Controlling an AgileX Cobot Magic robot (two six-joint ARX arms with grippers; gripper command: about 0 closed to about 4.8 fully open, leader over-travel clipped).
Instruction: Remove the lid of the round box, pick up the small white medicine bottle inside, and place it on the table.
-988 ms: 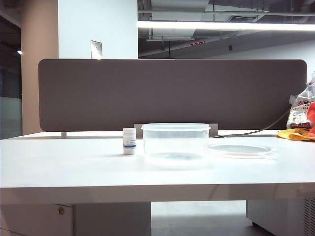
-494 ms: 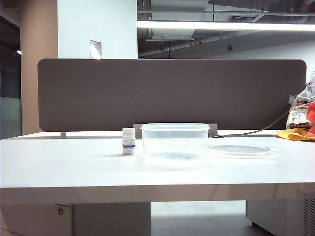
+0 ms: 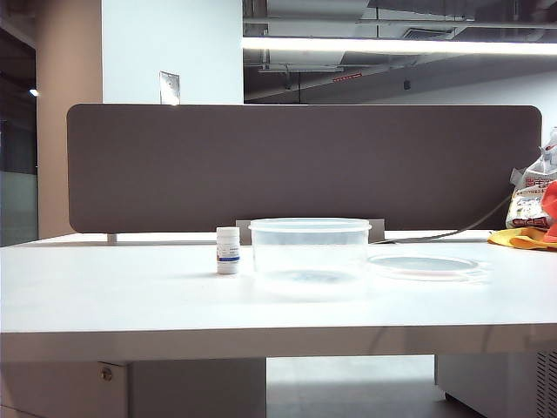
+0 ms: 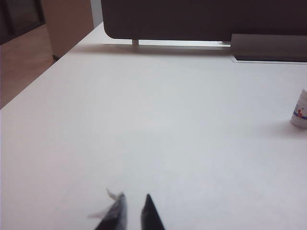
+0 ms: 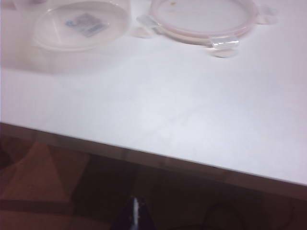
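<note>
Three things on worktop (image 3: 130, 296), exterior view: bottle (image 3: 228, 251) upright just left of open box (image 3: 310, 254), lid (image 3: 425, 266) flat right of box.

Left wrist view: left claw (image 4: 133, 211) above bare worktop, tips slightly parted, empty; bottle well apart.

Right wrist view: right claw (image 5: 135, 211) clenched, empty, off worktop's near edge; box, lid beyond.

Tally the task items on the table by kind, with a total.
Bottle: 1, small white medicine bottle, upright left of the box.
Box: 1, round box, open.
Lid: 1, lid, flat on the table right of the box.
Total: 3.
</note>
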